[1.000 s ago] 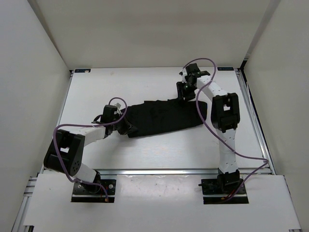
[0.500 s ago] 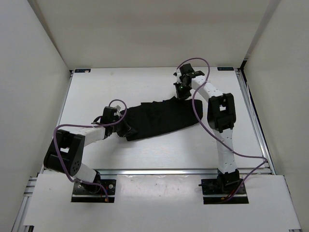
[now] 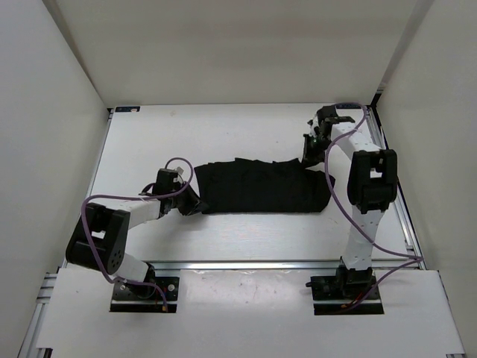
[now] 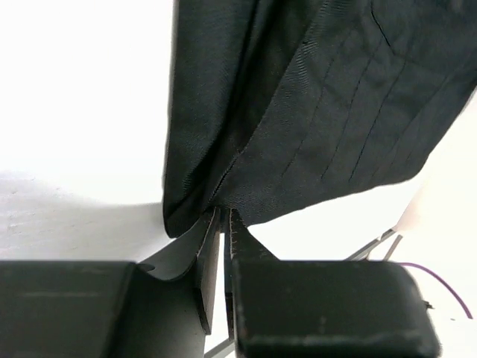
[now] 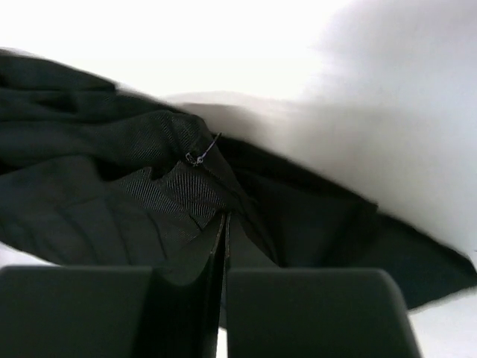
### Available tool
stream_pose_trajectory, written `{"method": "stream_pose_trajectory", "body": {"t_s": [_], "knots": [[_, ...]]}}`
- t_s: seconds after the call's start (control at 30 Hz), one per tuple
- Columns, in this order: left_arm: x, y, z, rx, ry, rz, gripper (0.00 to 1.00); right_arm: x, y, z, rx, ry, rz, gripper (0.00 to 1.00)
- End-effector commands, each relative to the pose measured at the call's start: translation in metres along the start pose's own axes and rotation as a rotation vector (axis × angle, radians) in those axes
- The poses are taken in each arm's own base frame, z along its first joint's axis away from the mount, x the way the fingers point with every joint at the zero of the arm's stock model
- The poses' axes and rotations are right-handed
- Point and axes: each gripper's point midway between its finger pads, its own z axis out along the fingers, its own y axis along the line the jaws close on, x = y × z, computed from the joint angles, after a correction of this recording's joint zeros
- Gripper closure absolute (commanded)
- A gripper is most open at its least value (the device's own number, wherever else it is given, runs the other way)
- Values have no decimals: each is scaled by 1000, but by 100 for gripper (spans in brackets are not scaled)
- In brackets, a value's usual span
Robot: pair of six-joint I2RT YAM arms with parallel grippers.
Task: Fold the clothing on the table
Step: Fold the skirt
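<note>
Since a second ago, the right gripper [image 3: 308,149] has swung from the upper middle of the overhead frame out to the upper right. The clothing [image 3: 261,186] has come with it. What lay as a slanted, bunched band is now a long, nearly level strip across the middle of the table [image 3: 223,127]. The left gripper [image 3: 191,201] has slid a little toward the lower left and sits at the garment's left end.

From above, the garment reads as a flat, matte black shape with a lumpy upper edge and a rounded right end. The tabletop is smooth and white, and a silver rail [image 3: 246,263] runs along its near edge. Purple cables [image 3: 182,165] loop over both arms.

The wrist views show detail that the overhead view does not. The left wrist camera picks up a fine diagonal weave, thin stitched pleat lines running lengthwise, and a folded lower edge. The black fingers [image 4: 209,261] stand almost together, with only a sliver between them. The corner of the fabric is pinched at their tips, so this gripper holds the garment.

The right wrist camera shows several soft folds, a coarser ribbed patch and a net-like inner layer. A tiny loose thread lies on the folded edge. There the jaws are pressed flat together with cloth caught at their tips, though how much is gripped cannot be told.
</note>
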Motion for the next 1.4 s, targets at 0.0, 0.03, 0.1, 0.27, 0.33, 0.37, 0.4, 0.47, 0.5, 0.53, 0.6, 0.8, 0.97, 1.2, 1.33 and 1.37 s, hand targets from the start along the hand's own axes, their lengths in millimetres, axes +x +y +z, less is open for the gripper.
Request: {"method": "stream_pose_trajectory", "body": {"t_s": [0.0,0.03,0.1,0.27,0.33,0.37,0.4,0.47,0.5,0.53,0.6,0.8,0.97,1.2,1.33,1.37], "knots": [[-4,-5,-8,29,-31,14,81,12,5,7,-11,15,17,100],[-4,-3,-9,26,-31,11,81,14,2,11,4,27,29,100],[-4,-2,-11,26,-35,12,81,22,-6,13,53,58,42,83],[-14,1,-19,15,-70,12,81,-1,5,-41,80,-148,6,39],[-23,3,-23,6,-93,15,81,15,2,-49,72,-148,24,18],[-28,2,-26,7,-109,10,81,24,-2,-55,78,-141,35,17],[-32,3,-29,13,-113,-3,81,27,-9,-63,84,-147,59,14],[-38,0,-33,27,-131,-8,81,52,-29,-59,106,-97,119,14],[-41,0,-33,31,-137,-13,80,58,-34,-64,113,-96,136,13],[-44,-1,-33,35,-139,-16,81,70,-43,-56,131,-69,164,14],[-44,-5,-32,48,-133,-17,81,85,-51,-60,137,-72,209,13],[-45,-6,-29,54,-124,-25,81,124,-60,-39,71,-21,367,6],[-48,4,-29,23,-130,-28,81,112,-48,-21,-43,-54,383,6],[-51,15,-27,-6,-128,-41,81,78,-32,13,-146,-94,342,9],[-50,16,-26,-11,-124,-38,81,63,-24,22,-227,-115,348,19],[-50,17,-26,-13,-122,-34,81,64,-11,27,-271,-100,331,24]]}}
